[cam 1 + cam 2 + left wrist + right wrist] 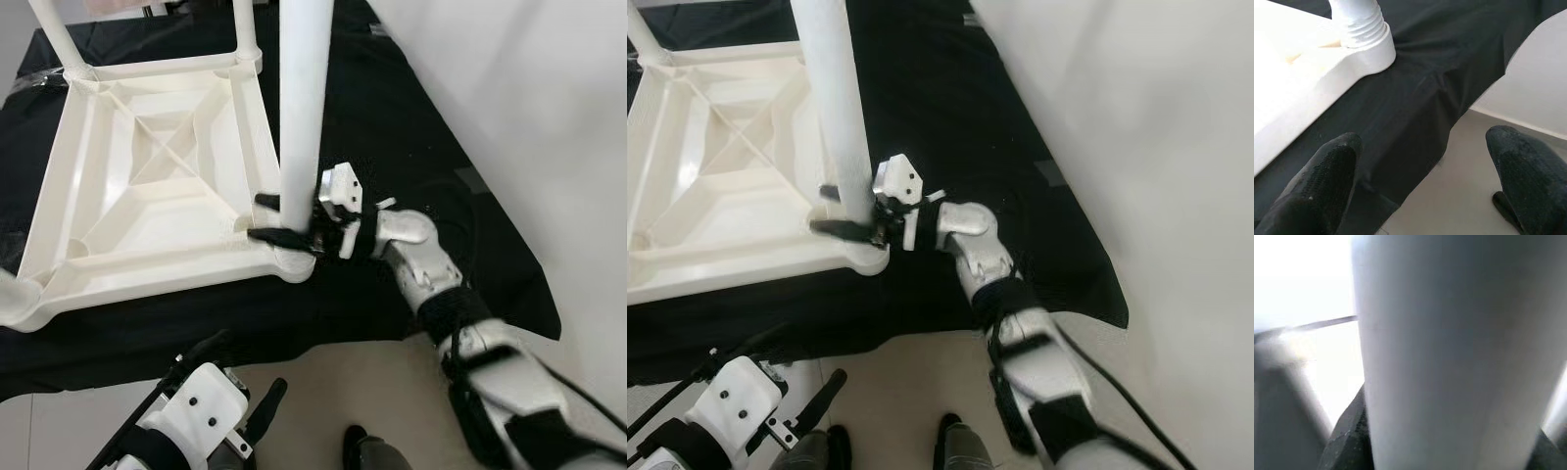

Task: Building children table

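A white plastic children's table top (pixel 147 186) lies upside down on a black cloth (pixel 392 127). A white leg (pixel 302 108) stands upright in its near right corner socket (pixel 292 262). My right gripper (pixel 279 217) is shut on that leg just above the socket, one black finger on each side. The leg fills the right wrist view (pixel 1449 352). My left gripper (pixel 1425 186) hangs low, open, over the floor by the cloth's front edge, and the same corner socket (pixel 1369 41) lies ahead of it.
Two more legs (pixel 245 24) stand in the far corners. The cloth's edge (pixel 529 313) ends at the beige floor (pixel 323 392). A white wall (pixel 529 98) runs close on the right. My feet (pixel 955 446) are near the cloth.
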Tool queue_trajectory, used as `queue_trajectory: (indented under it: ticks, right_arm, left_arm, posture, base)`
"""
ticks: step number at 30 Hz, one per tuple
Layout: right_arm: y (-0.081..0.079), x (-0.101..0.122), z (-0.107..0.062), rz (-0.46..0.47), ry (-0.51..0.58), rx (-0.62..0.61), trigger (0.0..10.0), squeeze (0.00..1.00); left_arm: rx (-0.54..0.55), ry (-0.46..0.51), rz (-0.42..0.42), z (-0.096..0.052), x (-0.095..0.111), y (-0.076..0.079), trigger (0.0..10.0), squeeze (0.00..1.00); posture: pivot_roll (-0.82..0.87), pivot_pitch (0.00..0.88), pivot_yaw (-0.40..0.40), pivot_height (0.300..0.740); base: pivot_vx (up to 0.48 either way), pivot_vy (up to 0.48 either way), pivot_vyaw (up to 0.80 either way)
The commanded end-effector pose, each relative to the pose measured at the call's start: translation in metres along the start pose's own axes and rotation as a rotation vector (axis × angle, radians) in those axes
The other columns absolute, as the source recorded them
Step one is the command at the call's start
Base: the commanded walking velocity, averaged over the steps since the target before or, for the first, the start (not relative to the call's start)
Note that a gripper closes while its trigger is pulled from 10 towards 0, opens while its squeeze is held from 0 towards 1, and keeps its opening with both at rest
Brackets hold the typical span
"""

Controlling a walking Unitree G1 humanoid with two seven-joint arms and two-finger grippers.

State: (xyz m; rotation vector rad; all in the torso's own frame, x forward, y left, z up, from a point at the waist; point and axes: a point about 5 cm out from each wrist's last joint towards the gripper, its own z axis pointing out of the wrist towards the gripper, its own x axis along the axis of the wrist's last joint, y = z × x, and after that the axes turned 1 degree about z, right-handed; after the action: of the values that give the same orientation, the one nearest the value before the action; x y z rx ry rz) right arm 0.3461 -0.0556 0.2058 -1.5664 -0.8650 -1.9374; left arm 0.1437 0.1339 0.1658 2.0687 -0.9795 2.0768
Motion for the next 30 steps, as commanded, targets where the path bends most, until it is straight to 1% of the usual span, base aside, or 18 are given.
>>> queue_trajectory:
  ticks: [1,2,3,4,5,7,8,13,15,17,23,24,25,26,27,28,29,30]
  right_arm:
    - [-0.017,-0.047,-0.037,0.121,-0.284,-0.345,10.0,0.0]
    - [-0.017,-0.047,-0.037,0.121,-0.284,-0.345,10.0,0.0]
    - [-0.03,-0.047,-0.045,0.156,-0.284,-0.384,10.0,0.0]
    - [-0.04,-0.046,-0.044,0.16,-0.271,-0.376,10.0,0.0]
    - [-0.044,-0.044,-0.038,0.145,-0.249,-0.374,10.0,0.0]
    - [-0.045,-0.043,-0.032,0.122,-0.229,-0.386,10.0,0.0]
    - [-0.045,-0.043,-0.032,0.122,-0.229,-0.386,10.0,0.0]
    - [-0.052,-0.04,-0.018,0.135,-0.182,-0.382,10.0,0.0]
    - [-0.052,-0.04,-0.018,0.135,-0.182,-0.382,10.0,0.0]
    - [-0.057,-0.035,-0.021,0.135,-0.206,-0.401,10.0,0.0]
    - [-0.056,-0.029,-0.027,0.13,-0.219,-0.417,10.0,0.0]
    - [-0.053,-0.024,-0.027,0.151,-0.184,-0.383,10.0,1.0]
    - [-0.05,-0.018,-0.025,0.176,-0.129,-0.338,10.0,1.0]
    - [-0.047,-0.007,-0.021,0.187,-0.049,-0.256,10.0,1.0]
    - [-0.047,-0.007,-0.021,0.187,-0.049,-0.256,10.0,1.0]
    - [-0.045,0.005,-0.018,0.186,0.031,-0.172,10.0,1.0]
    - [-0.042,0.016,-0.016,0.183,0.093,-0.054,10.0,1.0]
    - [-0.038,0.023,-0.016,0.156,0.119,0.051,10.0,1.0]
  left_arm:
    - [-0.004,-0.024,-0.013,0.001,-0.006,0.002,10.0,0.0]
    - [-0.004,-0.024,-0.013,0.001,-0.006,0.002,10.0,0.0]
    - [-0.005,-0.021,-0.015,0.002,-0.006,0.002,10.0,0.0]
    - [-0.008,-0.017,-0.016,0.004,-0.006,0.001,10.0,0.0]
    - [-0.01,-0.013,-0.016,0.005,-0.006,0.001,10.0,0.0]
    - [-0.013,-0.009,-0.015,0.008,-0.007,0.0,10.0,0.0]
    - [-0.013,-0.009,-0.015,0.008,-0.007,0.0,10.0,0.0]
    - [-0.006,-0.008,-0.002,0.011,-0.009,-0.003,10.0,0.0]
    - [-0.006,-0.008,-0.002,0.011,-0.009,-0.003,10.0,0.0]
    - [0.002,-0.008,0.004,0.013,-0.011,-0.004,10.0,0.0]
    - [0.007,-0.007,0.01,0.015,-0.012,-0.006,10.0,0.0]
    - [0.007,-0.006,0.011,0.016,-0.013,-0.006,10.0,0.0]
    - [0.007,-0.005,0.012,0.017,-0.013,-0.006,10.0,0.0]
    - [0.007,-0.003,0.012,0.018,-0.013,-0.007,10.0,0.0]
    - [0.007,-0.003,0.012,0.018,-0.013,-0.007,10.0,0.0]
    - [0.007,-0.001,0.013,0.019,-0.013,-0.007,10.0,0.0]
    - [0.007,0.002,0.013,0.02,-0.014,-0.007,10.0,0.0]
    - [0.008,0.004,0.013,0.022,-0.014,-0.007,10.0,0.0]
  posture:
    - [0.11,0.3,-0.023,0.74]
    - [0.11,0.3,-0.023,0.74]
    - [0.11,0.3,-0.023,0.74]
    - [0.1,0.294,-0.015,0.74]
    - [0.1,0.288,-0.009,0.74]
    - [0.1,0.286,-0.009,0.74]
    - [0.1,0.286,-0.009,0.74]
    - [0.1,0.262,-0.015,0.74]
    - [0.1,0.262,-0.015,0.74]
    - [0.11,0.255,-0.018,0.74]
    - [0.1,0.249,-0.018,0.74]
    - [0.1,0.245,-0.018,0.74]
    - [0.09,0.241,-0.016,0.74]
    - [0.09,0.237,-0.016,0.74]
    - [0.09,0.237,-0.016,0.74]
    - [0.09,0.236,-0.017,0.74]
    - [0.09,0.232,-0.018,0.74]
    - [0.09,0.227,-0.024,0.74]
  base:
    - [0.0,0.0,0.0]
    - [0.0,0.0,0.0]
    - [0.0,0.0,0.0]
    - [0.0,0.0,0.0]
    - [0.0,0.0,0.0]
    - [0.0,0.0,0.0]
    - [0.0,0.0,0.0]
    - [0.0,0.0,0.0]
    - [0.0,0.0,0.0]
    - [0.0,0.0,0.0]
    - [0.0,0.0,0.0]
    - [0.0,0.0,0.0]
    - [0.0,0.0,0.0]
    - [0.0,0.0,0.0]
    - [0.0,0.0,0.0]
    - [0.0,0.0,0.0]
    - [0.0,0.0,0.0]
    - [0.0,0.0,0.0]
